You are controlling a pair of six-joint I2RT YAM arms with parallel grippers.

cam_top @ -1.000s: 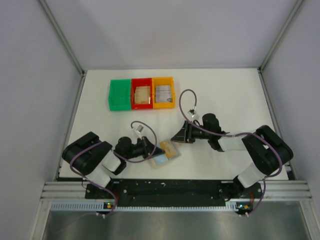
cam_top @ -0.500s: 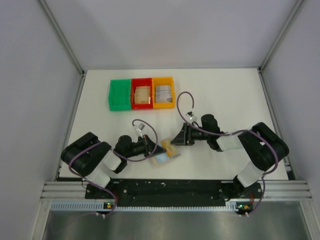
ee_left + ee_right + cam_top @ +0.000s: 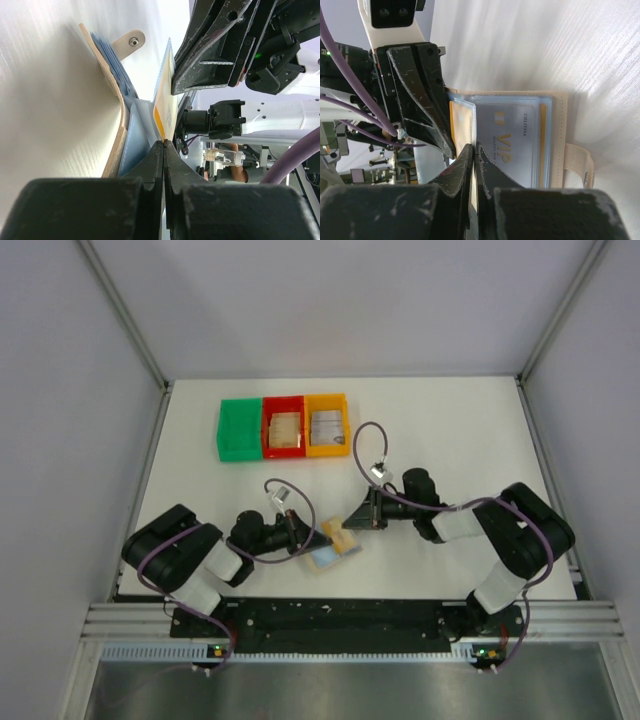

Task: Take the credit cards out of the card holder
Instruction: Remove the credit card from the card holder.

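The card holder (image 3: pixel 335 548) lies open near the table's front, its tan skin (image 3: pixel 117 130) down and blue-grey lining up. One clear sleeve with a tan-yellowish credit card (image 3: pixel 461 125) stands lifted from it. My left gripper (image 3: pixel 308 540) (image 3: pixel 164 142) is shut on that sleeve's edge from the left. The right gripper (image 3: pixel 348 525) (image 3: pixel 475 145) is shut on the opposite edge; whether it pinches the card alone or its sleeve too does not show. A grey-silver VIP card (image 3: pixel 515 145) sits in the sleeve lying flat underneath.
Green (image 3: pixel 240 428), red (image 3: pixel 283 427) and orange (image 3: pixel 327 425) bins stand in a row at the back left. The red one holds tan cards, the orange one grey cards. Metal frame posts and walls bound the table on both sides.
The right gripper has moved a little left onto the lifted sleeve and gone from open to shut. The left gripper has stayed shut in place.
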